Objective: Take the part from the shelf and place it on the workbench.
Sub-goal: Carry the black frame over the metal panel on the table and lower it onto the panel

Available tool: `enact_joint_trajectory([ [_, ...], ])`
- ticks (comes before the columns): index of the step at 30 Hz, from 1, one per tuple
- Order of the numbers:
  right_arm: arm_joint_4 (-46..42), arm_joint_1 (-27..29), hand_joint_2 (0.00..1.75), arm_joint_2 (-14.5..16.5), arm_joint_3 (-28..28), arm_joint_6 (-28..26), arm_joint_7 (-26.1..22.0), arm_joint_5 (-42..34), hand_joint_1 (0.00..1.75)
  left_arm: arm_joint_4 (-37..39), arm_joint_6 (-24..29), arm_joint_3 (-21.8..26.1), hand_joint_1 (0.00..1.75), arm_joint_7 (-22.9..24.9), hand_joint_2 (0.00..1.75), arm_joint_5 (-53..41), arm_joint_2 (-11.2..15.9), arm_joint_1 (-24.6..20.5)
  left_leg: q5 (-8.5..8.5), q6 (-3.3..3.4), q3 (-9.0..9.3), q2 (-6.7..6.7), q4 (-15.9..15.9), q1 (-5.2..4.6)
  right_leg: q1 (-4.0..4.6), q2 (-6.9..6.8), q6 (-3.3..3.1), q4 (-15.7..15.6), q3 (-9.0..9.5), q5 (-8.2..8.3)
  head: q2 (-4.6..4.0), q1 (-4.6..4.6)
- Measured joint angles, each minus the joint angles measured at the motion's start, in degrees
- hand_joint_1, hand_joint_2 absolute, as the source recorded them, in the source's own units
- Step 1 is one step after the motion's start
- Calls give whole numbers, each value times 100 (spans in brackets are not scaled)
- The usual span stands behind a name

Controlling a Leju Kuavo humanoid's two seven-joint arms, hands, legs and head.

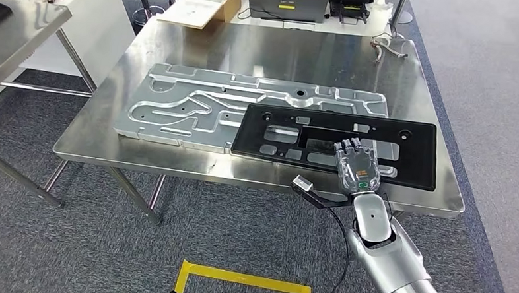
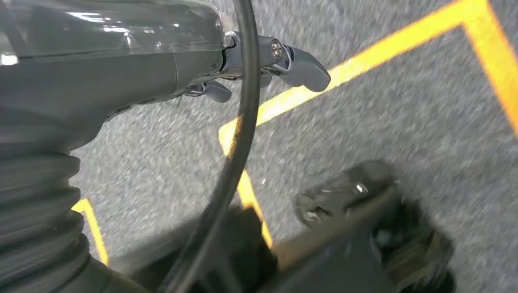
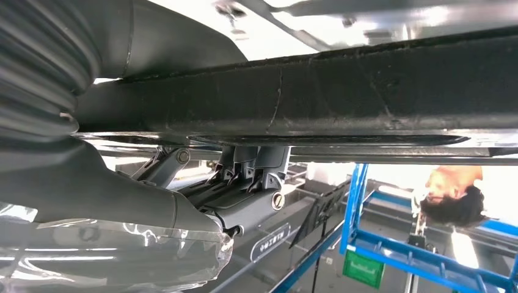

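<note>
Part (image 1: 336, 143): black panel held up over workbench (image 1: 261, 47), overlapping grey plate (image 1: 199, 104) | right hand (image 1: 356, 165): gripping part's near edge | left hand (image 2: 269, 61): hung over floor, nothing held, fingers apart.

This looks like an industrial workshop or robotics test floor. A brushed stainless-steel tabletop (image 1: 182, 50) on metal legs stands on grey speckled carpet marked with yellow floor tape (image 1: 244, 281). On it lies a stamped silver sheet-metal panel (image 1: 199, 107); the right hand holds a flat black plastic panel with cut-outs (image 1: 402, 143) above it. Behind stand an open cardboard box (image 1: 213, 2) and another steel bench (image 1: 17, 30). The right wrist view shows blue metal racking (image 3: 391, 244).
</note>
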Motion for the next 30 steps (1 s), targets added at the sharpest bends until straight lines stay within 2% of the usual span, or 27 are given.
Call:
enact_joint_trajectory([
  [1,20,-12,175,13,1,-8,0,-1,175,0,-3,-3,0,-1,175,0,-2,-6,155,39,43,-3,-183,-23,2,3,29,-17,34,-40,0,0],
  [2,38,-22,175,26,3,-16,-3,-1,175,0,-4,-7,0,-2,175,0,-4,-13,197,61,68,-9,-274,-38,3,9,64,-4,62,-45,0,1],
  [5,63,-47,175,49,11,-25,-21,-1,175,2,-4,-21,0,-7,175,-1,-34,-25,181,108,271,-11,-429,-21,-18,3,157,130,97,-51,0,0],
  [6,72,-71,175,56,14,-29,-28,-1,175,2,-5,-23,0,-8,175,-2,-46,-32,173,128,343,-11,-460,-12,-27,-3,185,291,18,-115,0,-1],
  [7,85,-95,175,63,15,-36,-33,-2,175,2,-5,-25,0,-8,175,-4,-58,-40,156,145,388,-8,-479,-6,-40,-8,213,552,-141,-220,0,0],
  [9,135,-124,175,78,21,-50,-40,-2,175,2,-5,-28,0,-9,175,-7,-67,-53,94,164,442,-12,-482,-4,-59,-14,274,1177,-603,-472,0,-1],
  [10,171,-124,175,81,25,-55,-37,-2,175,2,-5,-28,0,-8,175,-8,-71,-50,52,160,480,-20,-481,-3,-73,-18,298,1368,-800,-537,0,-1],
  [11,208,-121,175,83,30,-56,-33,-2,175,2,-5,-29,0,-8,175,-9,-72,-45,5,152,530,-29,-478,-2,-88,-22,314,1398,-920,-505,0,-1],
  [12,240,-122,175,85,36,-56,-28,-2,175,2,-5,-29,0,-7,175,-9,-73,-40,-49,140,594,-37,-474,1,-102,-27,324,1243,-945,-348,0,-1],
  [14,292,-128,175,91,48,-63,-17,-2,175,3,-7,-30,0,-4,175,-9,-81,-36,-175,96,725,-45,-458,2,-117,-48,324,582,-823,224,0,0],
  [16,340,-139,175,102,56,-78,-6,-2,175,4,-8,-32,0,1,175,-9,-90,-45,-286,27,788,-50,-434,-6,-92,-70,261,97,-718,534,0,0],
  [19,378,-141,175,138,64,-92,2,-2,175,4,-7,-33,0,6,175,-9,-91,-50,-367,-77,821,-46,-363,-10,-76,-54,111,18,-660,525,0,-2],
  [20,384,-149,175,150,66,-93,2,-2,175,4,-7,-34,0,7,175,-9,-91,-52,-371,-102,795,-37,-251,-4,-83,-48,71,7,-613,497,0,-1],
  [21,392,-160,175,162,67,-93,2,-2,175,4,-8,-35,0,7,175,-9,-91,-58,-390,-131,695,-25,-50,5,-88,-50,36,-2,-559,466,0,-2],
  [22,400,-169,175,174,67,-93,1,-2,175,4,-9,-37,0,7,175,-8,-92,-64,-439,-160,526,-14,248,18,-92,-50,8,-12,-504,432,0,-2],
  [24,430,-173,175,197,66,-93,-12,-2,175,4,-11,-39,0,7,175,-5,-92,-59,-681,-220,68,-2,938,40,-87,-47,-26,-13,-414,355,0,-2],
  [25,449,-170,175,209,64,-94,-25,-2,175,4,-11,-40,0,7,175,-3,-92,-49,-807,-237,-128,-1,1159,48,-85,-41,-30,-11,-366,315,0,-2],
  [26,469,-168,175,222,60,-96,-39,-2,175,4,-10,-40,0,7,175,-1,-91,-40,-858,-243,-257,0,1223,52,-84,-32,-31,-9,-310,272,0,-2],
  [27,489,-166,175,234,52,-98,-52,-2,175,4,-9,-41,0,7,175,-1,-91,-35,-779,-229,-294,1,1099,53,-83,-23,-26,-7,-248,227,0,-2],
  [28,509,-166,175,249,41,-101,-66,-2,175,4,-8,-42,0,7,175,0,-91,-34,-558,-202,-251,1,804,52,-81,-17,-18,-6,-178,178,0,-2],
  [30,552,-167,175,278,10,-108,-93,-2,175,4,-7,-43,0,9,175,1,-90,-34,34,-121,-92,4,70,33,-71,-10,12,-8,-77,89,0,-2],
])
